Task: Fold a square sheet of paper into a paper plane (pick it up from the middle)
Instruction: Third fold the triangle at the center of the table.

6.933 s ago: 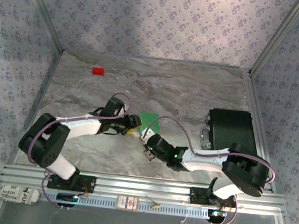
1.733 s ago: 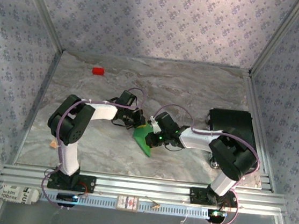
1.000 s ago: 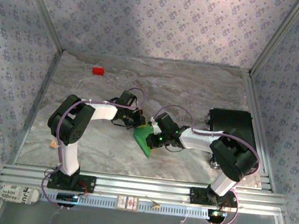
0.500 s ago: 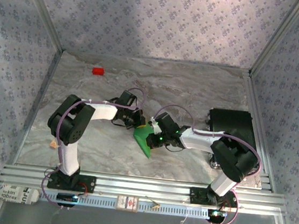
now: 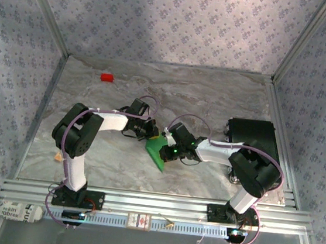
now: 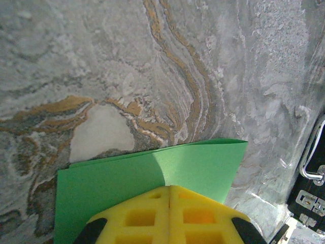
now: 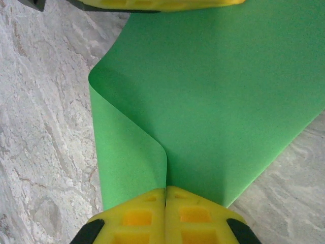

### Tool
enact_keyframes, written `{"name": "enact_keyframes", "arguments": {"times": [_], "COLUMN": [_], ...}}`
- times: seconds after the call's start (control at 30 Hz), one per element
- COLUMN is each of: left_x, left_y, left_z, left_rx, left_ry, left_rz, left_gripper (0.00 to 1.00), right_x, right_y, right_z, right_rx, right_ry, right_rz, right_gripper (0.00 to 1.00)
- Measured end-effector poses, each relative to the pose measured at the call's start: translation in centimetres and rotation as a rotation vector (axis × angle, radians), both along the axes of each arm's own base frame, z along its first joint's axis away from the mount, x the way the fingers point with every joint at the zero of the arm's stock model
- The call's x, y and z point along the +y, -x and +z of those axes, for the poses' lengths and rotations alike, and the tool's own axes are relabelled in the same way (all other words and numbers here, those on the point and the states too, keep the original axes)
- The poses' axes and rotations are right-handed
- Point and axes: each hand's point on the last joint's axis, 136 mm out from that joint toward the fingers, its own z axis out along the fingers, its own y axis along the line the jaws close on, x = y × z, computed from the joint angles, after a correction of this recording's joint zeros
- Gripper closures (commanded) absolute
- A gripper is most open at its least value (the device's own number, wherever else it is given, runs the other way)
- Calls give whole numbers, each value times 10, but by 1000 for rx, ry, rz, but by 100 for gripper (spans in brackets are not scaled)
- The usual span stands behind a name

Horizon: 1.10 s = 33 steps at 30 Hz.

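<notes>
Your left claw (image 6: 169, 189) is closed, its two yellow fingers pressed flat together, and it pinches the far edge of the green sheet of paper (image 6: 198, 162). Its wrist view shows a shadow's edge on the paper running straight into the seam between the fingers. Your right claw (image 7: 165, 190) is likewise closed on the sheet, at the opposite edge. Its wrist view shows a curled flap rising into the finger seam, a detail the overhead camera cannot resolve.

From above, you see both claws meeting over the sheet near the middle of the marbled surface (image 5: 213, 98). The paper shows as a narrow pointed shape, its tip towards the arm bases. Whether it lies on the surface or is lifted cannot be told from this view.

The right wrist view catches the left claw's yellow finger at the far edge of the paper. The left wrist view instead shows a metal handle of the black case (image 5: 252, 138) at its right border. The overhead view also records a red block (image 5: 107, 77), well apart at the far left.
</notes>
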Motion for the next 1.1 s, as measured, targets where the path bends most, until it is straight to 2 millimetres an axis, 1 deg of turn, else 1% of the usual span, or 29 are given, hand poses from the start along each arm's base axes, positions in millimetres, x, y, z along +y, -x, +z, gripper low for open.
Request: {"name": "enact_keyframes", "arguments": {"times": [0.73,0.93,1.1], "left_x": [0,-1,1], "left_y": [0,0,0], "left_z": [0,1,1], "left_rx": [-1,-1,2], "left_ry": [3,4,-6], "left_rz": [-1,-1,2], "left_gripper": [97,94,87], "right_x": [0,0,0], "right_y": [0,0,0], "right_z": [-3,-3,-4], "right_rx": [6,6,5], "right_ry": [6,6,5], "right_rz": [0,-1,-1], "right_gripper": [96,97,96]}}
